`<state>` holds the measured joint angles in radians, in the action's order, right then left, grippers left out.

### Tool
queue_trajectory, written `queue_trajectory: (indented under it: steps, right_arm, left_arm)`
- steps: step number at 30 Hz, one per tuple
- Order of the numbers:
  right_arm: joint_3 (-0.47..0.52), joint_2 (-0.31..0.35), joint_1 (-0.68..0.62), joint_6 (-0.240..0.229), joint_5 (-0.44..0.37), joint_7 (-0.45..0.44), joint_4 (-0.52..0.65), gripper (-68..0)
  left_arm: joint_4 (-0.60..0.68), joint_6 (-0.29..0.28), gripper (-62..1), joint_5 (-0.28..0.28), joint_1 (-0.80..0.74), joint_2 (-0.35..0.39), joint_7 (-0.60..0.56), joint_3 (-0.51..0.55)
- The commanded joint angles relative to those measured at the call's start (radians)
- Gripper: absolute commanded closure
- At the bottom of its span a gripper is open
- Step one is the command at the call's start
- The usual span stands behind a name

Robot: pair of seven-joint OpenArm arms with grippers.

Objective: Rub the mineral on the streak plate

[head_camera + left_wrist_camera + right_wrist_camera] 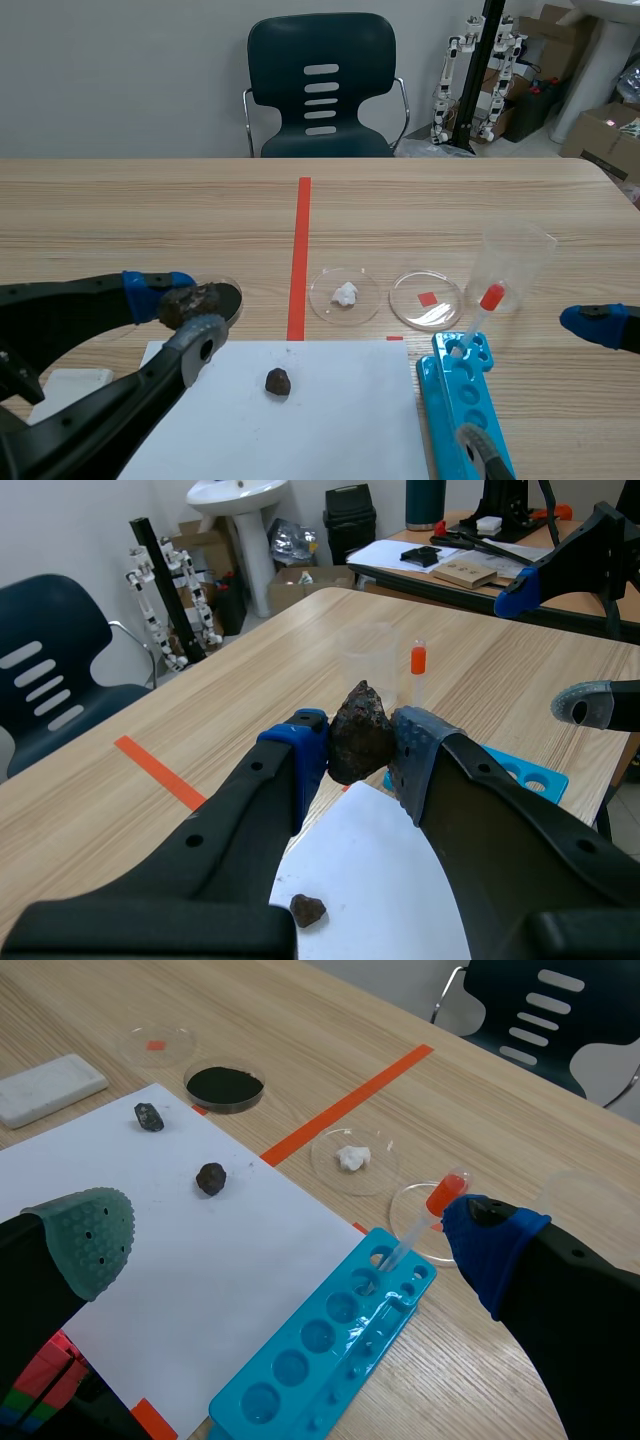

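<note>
Your left gripper (360, 765) clamped a rough, lumpy mineral (360, 725) over the far-left corner of the smooth paper (330, 420). Your right gripper (290, 1240) gaped wide.

Lab (petri dishes (322, 300), well tray (462, 410))

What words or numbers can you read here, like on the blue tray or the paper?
No text can be read anywhere.
The white paper, blue well tray, white streak plate and dark mineral are all bare.
The cardboard boxes at the back: any labels are too small to read.
</note>
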<state>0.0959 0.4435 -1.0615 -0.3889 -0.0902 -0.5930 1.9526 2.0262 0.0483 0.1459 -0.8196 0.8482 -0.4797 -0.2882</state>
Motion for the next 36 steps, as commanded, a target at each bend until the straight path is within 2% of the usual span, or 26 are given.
queue_trajectory:
  steps: [1,30,36]
  right_arm:
    - [0.001,0.000,0.000,0.000,-0.011,-0.014,0.012,-65.3]
    - [0.001,0.000,0.000,0.000,-0.011,-0.014,0.012,-65.3]
    - [0.001,0.000,0.000,0.000,-0.011,-0.014,0.012,-65.3]
  left_arm:
    - [0.019,0.000,-9.0,0.003,0.003,-0.003,-0.018,-0.004]
    - [0.019,0.001,-9.0,0.003,0.003,-0.003,-0.012,-0.004]
    - [0.019,0.000,-9.0,0.003,0.009,-0.005,0.146,-0.004]
